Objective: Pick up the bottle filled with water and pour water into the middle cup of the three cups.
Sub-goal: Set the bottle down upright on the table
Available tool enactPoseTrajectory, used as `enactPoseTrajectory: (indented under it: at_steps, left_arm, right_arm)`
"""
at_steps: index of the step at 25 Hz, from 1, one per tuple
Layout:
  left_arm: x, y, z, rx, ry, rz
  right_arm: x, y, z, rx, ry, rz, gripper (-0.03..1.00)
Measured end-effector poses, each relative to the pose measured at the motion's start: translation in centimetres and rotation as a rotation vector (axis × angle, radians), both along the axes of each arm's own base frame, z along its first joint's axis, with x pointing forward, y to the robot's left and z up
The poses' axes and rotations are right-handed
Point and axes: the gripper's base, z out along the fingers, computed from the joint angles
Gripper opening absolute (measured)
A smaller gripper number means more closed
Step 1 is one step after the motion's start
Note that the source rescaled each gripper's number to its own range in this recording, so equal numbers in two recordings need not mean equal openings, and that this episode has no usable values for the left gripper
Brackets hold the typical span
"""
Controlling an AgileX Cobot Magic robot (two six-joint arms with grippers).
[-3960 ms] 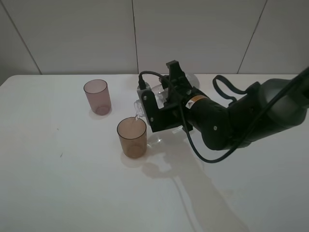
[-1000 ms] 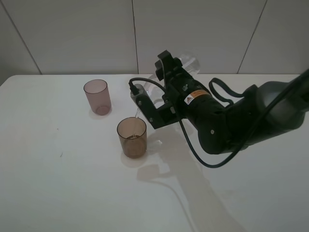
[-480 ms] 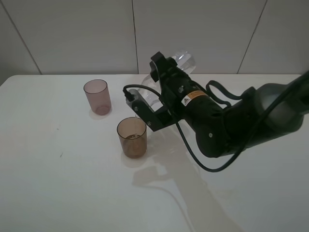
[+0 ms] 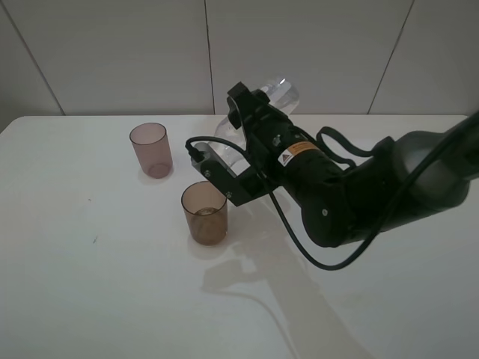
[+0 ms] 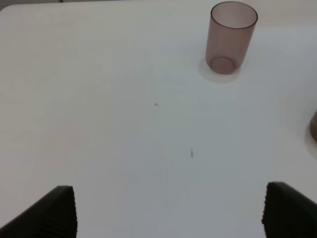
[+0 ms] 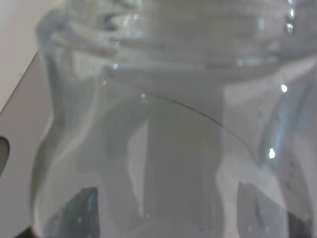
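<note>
My right gripper (image 4: 230, 143) is shut on the clear bottle (image 4: 258, 112) and holds it tipped over, base up and back, neck down toward the amber-brown middle cup (image 4: 204, 212). The neck hangs just above and right of that cup's rim. The bottle fills the right wrist view (image 6: 173, 124). The mauve-pink cup (image 4: 150, 149) stands upright at the back left; it also shows in the left wrist view (image 5: 233, 37). The dark-grey cup is hidden behind the right arm. My left gripper (image 5: 168, 218) is open and empty over bare table.
The white table (image 4: 90, 284) stretches wide to the left and front. A tiled wall (image 4: 112, 52) runs behind it. The bulky right arm (image 4: 359, 194) covers the table's back right. A sliver of the amber cup (image 5: 314, 126) shows in the left wrist view.
The right gripper has moved left and up with the bottle, tipping its base higher. The thin stream of water seen earlier at the neck no longer shows.
</note>
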Motion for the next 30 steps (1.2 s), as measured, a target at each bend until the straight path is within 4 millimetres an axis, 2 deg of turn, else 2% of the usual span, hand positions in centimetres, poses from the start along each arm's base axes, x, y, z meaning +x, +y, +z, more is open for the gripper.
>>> enactPoseTrajectory:
  at_steps: [20, 24, 30]
  left_arm:
    - [0.00, 0.00, 0.00, 0.000, 0.000, 0.000]
    - [0.00, 0.00, 0.00, 0.000, 0.000, 0.000]
    - [0.00, 0.00, 0.00, 0.000, 0.000, 0.000]
  right_arm:
    - [-0.05, 0.20, 0.35, -0.017, -0.050, 0.026, 0.00]
    - [0.04, -0.14, -0.12, 0.011, 0.019, -0.019, 0.00]
    - [-0.26, -0.39, -0.23, 0.172, 0.216, -0.071, 0.00]
